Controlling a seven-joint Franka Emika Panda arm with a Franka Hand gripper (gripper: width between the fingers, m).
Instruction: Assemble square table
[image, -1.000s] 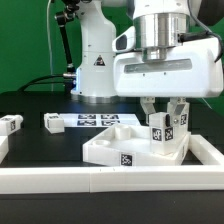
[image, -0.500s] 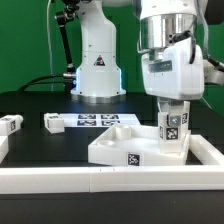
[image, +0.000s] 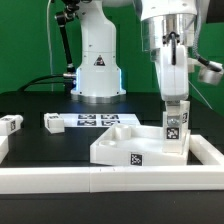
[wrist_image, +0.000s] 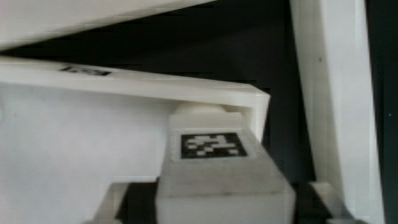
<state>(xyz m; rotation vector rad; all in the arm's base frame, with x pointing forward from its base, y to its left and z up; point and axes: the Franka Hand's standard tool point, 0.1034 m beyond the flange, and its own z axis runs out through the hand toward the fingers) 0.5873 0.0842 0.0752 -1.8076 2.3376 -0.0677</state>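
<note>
- The gripper (image: 175, 106) comes down from above at the exterior view's right and pinches a leg (image: 175, 128) upright between its fingers. It is turned so that the exterior view sees it edge-on.
- The slab (image: 118, 146) lies flat on the black table (image: 40, 140), recessed face up, with a tag showing on its near rim.
- The held leg stands over the slab's corner on the exterior view's right, its lower end down behind the raised rim.
- The border wall (image: 60, 180) runs along the front of the table, close to the slab's near rim, and turns back along the exterior view's right just beside that corner. It leaves little room around the leg.
- The marker board (image: 100, 121) lies flat behind the slab.
- A loose leg (image: 52, 122) sits at the board's end on the exterior view's left, and a far leg (image: 10, 124) lies well apart at the frame's edge, partly cut off.
- The arm's white base (image: 98, 65) stands behind the board, before a green backdrop.
- In the wrist view the held leg (wrist_image: 214, 150) fills the middle with a tag facing the camera, and the fingers (wrist_image: 134, 205) show blurred on either side of it, pressed to its sides.
- The slab's rim (wrist_image: 107, 85) slants across behind the leg in that view.
- The rim hides the foot of the leg in the exterior view, so whether it touches the slab's floor cannot be told.
- A white upright strip in the wrist view is too blurred to tell whether it is wall or rim.
</note>
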